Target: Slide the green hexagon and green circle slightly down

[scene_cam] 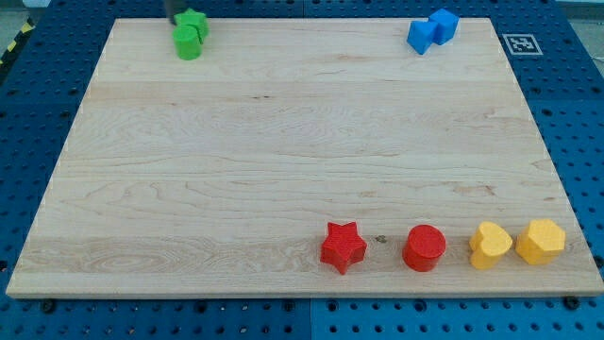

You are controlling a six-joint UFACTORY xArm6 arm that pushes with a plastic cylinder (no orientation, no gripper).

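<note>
Two green blocks sit touching at the board's top left. The upper one is the green hexagon [196, 23], right at the top edge. The green circle [187, 43] lies just below and left of it. A short piece of my dark rod shows at the view's top edge. My tip [176, 19] is right beside the hexagon's upper left side and above the circle. I cannot tell whether it touches the hexagon.
The wooden board [283, 161] lies on a blue pegboard. Two blue blocks [431, 30] sit touching at the top right. Along the bottom right are a red star [343, 247], a red circle [425, 248], a yellow heart [490, 245] and a yellow hexagon [541, 241].
</note>
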